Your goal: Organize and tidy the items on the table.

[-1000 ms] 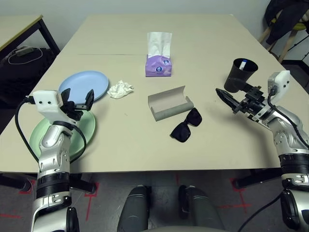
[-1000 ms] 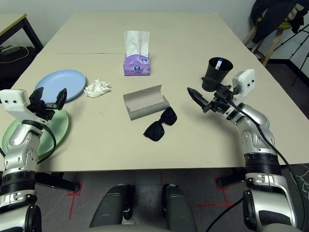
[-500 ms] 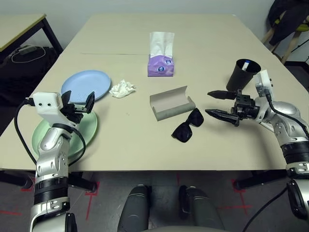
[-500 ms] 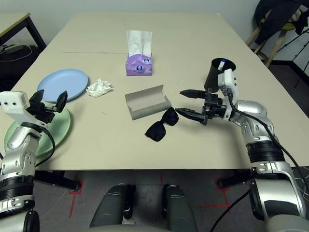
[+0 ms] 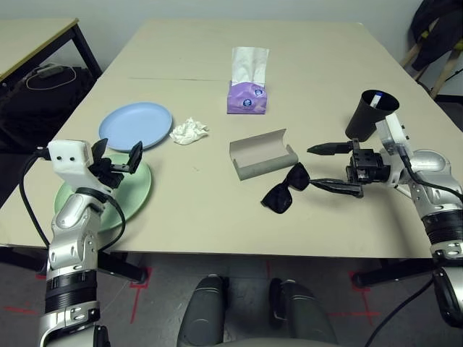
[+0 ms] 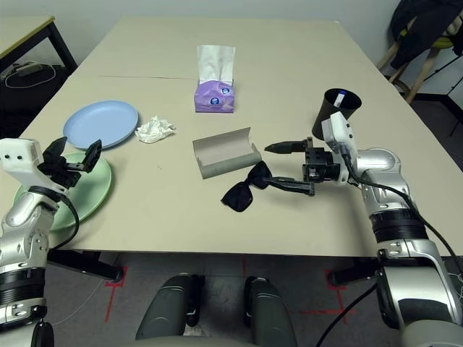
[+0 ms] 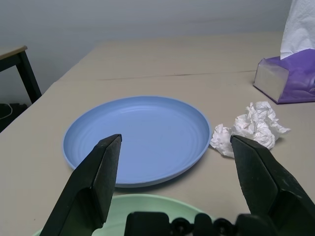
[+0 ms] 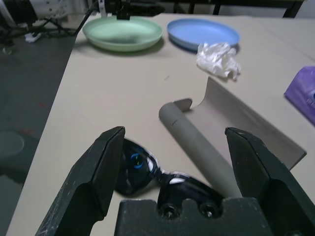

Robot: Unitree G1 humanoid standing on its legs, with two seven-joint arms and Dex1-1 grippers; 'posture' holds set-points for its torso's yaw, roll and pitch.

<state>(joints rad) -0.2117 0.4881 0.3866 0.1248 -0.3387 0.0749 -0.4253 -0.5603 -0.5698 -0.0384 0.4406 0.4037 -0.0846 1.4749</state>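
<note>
Black sunglasses (image 5: pixel 285 192) lie folded near the front middle of the table (image 5: pixel 188 210), just in front of the open grey glasses case (image 5: pixel 262 154). My right gripper (image 5: pixel 312 168) is open, low over the table, its fingertips right beside the sunglasses' right end; in the right wrist view the sunglasses (image 8: pixel 147 169) and case (image 8: pixel 221 132) lie between its fingers. The black cup (image 5: pixel 371 114), with a pen in it, stands behind that arm. My left gripper (image 5: pixel 118 153) is open above the green plate (image 5: pixel 108 191), facing the blue plate (image 7: pixel 138 140) and the crumpled tissue (image 7: pixel 248 130).
A purple tissue box (image 5: pixel 247 90) stands behind the case at mid-table. A smaller table with black legs (image 5: pixel 36 32) and cables are at the far left. A chair with dark clothing (image 5: pixel 438 29) is at the far right.
My right gripper has swung left and down from beside the cup to the sunglasses, staying open. The left arm has hardly moved. The camera has shifted slightly.
</note>
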